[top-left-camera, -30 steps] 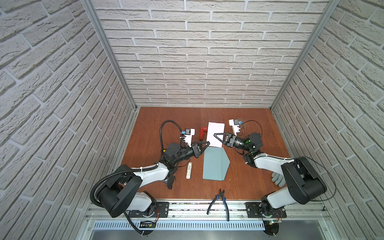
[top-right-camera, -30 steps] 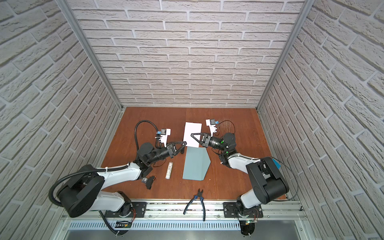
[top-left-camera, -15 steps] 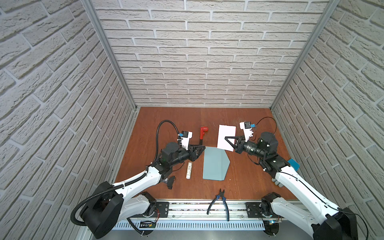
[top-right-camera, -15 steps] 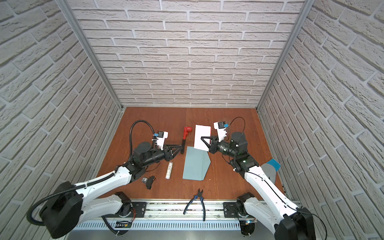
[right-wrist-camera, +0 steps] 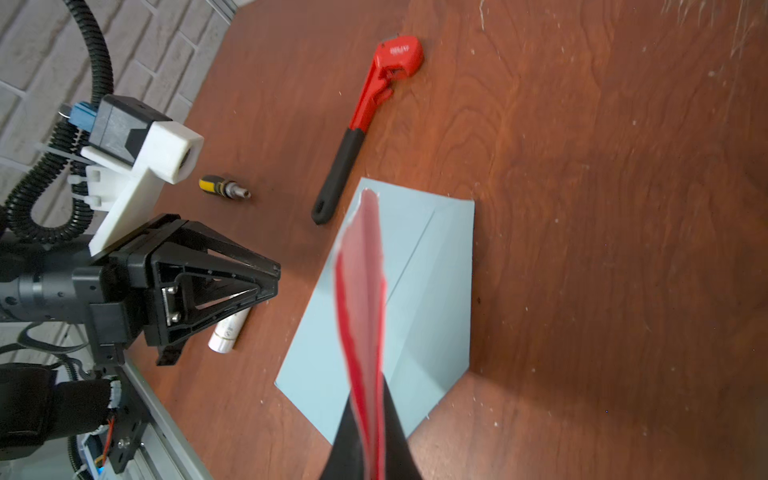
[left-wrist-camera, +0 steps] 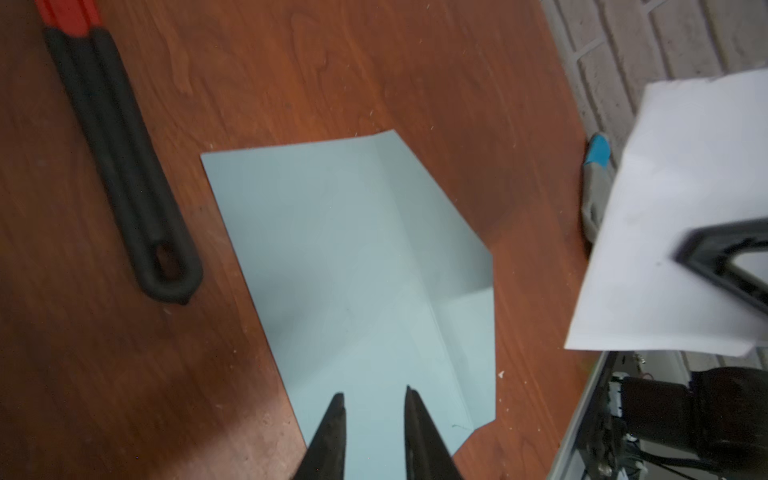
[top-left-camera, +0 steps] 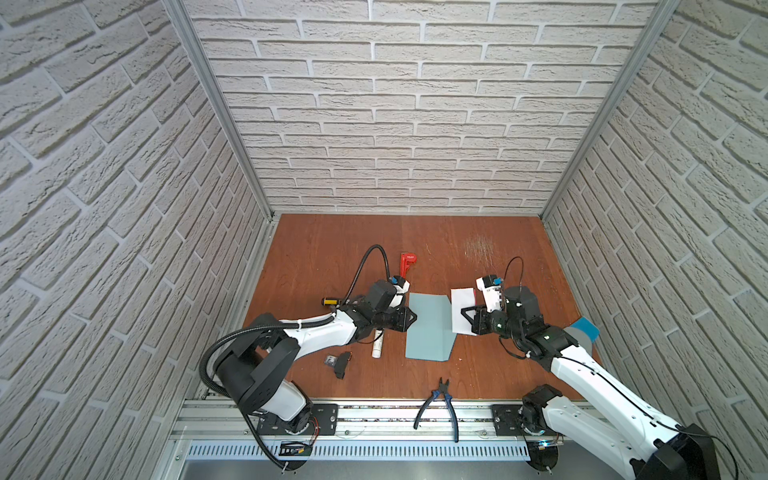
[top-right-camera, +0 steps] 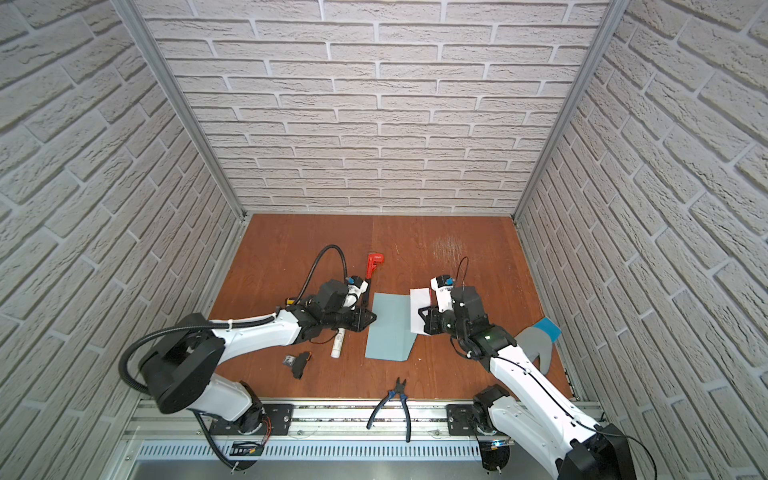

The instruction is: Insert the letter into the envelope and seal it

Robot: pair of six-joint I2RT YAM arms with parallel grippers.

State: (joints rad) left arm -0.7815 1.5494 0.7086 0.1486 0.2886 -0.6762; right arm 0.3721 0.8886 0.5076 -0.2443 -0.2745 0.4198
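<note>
Blue-handled pliers (top-left-camera: 443, 390) lie nearest us, on the rail side of the envelope (top-left-camera: 428, 328), and have no part in this. The envelope lies flat on the brown table (top-left-camera: 478, 374), its creased flap side turned toward the right arm. We cannot tell whether its mouth stands open at all. We judge the step in hand to be carrying the letter to the envelope: nothing is inserted yet, and sealing comes after that.

At the envelope's left edge the left gripper (left-wrist-camera: 372, 399) reaches in low and nearly level. Its fingers are a little apart with nothing between them, tips over the paper, though we cannot tell if they touch it. Just beside the envelope's right edge the right gripper (right-wrist-camera: 368, 395) is clamped on the letter (top-left-camera: 461, 303). It holds the letter tilted and clear of the table, white face toward the envelope and red side away.

As we read it, the next move calls for the left fingers to pin the envelope or raise its flap. The right arm would then lower the letter's free edge to the mouth and slide it in flat, without buckling the card or pushing the envelope away.

Beyond the envelope's far left corner lies a red wrench (top-left-camera: 407, 262), untouched.
</note>
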